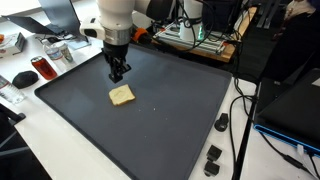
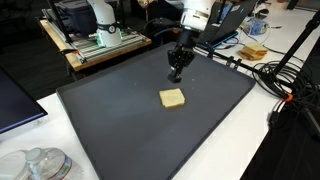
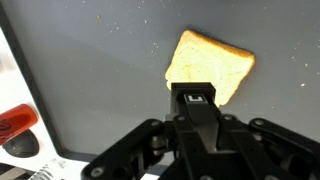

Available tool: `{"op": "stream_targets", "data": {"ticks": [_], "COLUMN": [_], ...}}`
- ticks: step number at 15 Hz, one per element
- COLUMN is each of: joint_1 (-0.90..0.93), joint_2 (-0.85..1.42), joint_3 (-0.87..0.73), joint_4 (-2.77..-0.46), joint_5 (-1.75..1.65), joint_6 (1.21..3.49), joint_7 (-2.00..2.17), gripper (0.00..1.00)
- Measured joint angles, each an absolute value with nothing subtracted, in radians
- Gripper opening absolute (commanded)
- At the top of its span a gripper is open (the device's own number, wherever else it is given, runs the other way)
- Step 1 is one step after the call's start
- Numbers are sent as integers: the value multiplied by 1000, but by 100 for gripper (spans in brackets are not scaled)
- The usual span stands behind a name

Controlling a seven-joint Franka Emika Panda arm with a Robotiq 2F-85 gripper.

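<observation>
A slice of toast (image 1: 121,95) (image 2: 172,97) lies flat on a dark grey mat (image 1: 170,125) (image 2: 110,120), near its middle. My gripper (image 1: 118,72) (image 2: 176,72) hangs just above the mat, a short way behind the toast and apart from it. In the wrist view the toast (image 3: 210,62) lies just past my gripper (image 3: 195,92), and the black fingers are slightly open with nothing between them. The gripper touches neither the toast nor the mat, as far as the views show.
A red can (image 1: 42,68) (image 3: 15,122) and a black mouse (image 1: 22,77) sit beside one mat edge. Small black parts (image 1: 213,153) and cables (image 2: 285,85) lie off another. A clear plastic container (image 2: 40,165) stands near a corner. Equipment racks (image 2: 100,40) stand behind.
</observation>
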State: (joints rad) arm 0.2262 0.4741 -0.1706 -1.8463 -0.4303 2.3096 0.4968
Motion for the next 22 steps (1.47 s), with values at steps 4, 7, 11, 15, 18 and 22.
{"op": "stream_targets", "data": {"ticks": [4,7,11,15,18,22], "joint_1": [275,300,318,309,278,200], "joint_2": [549,612,694,761,801,841], "joint_3": [-168,-166,-161,-159,-152,-118], "joint_4": [-1746,-1673,-1574,-1466,-1382,-1281], "joint_5": [-472,-501,-508,-494,-450,-337], "joint_6": [2198,2155,2084,2002,1960,1932], "joint_7": [565,578,577,556,507,386], "gripper": [5,5,5,5,5,5]}}
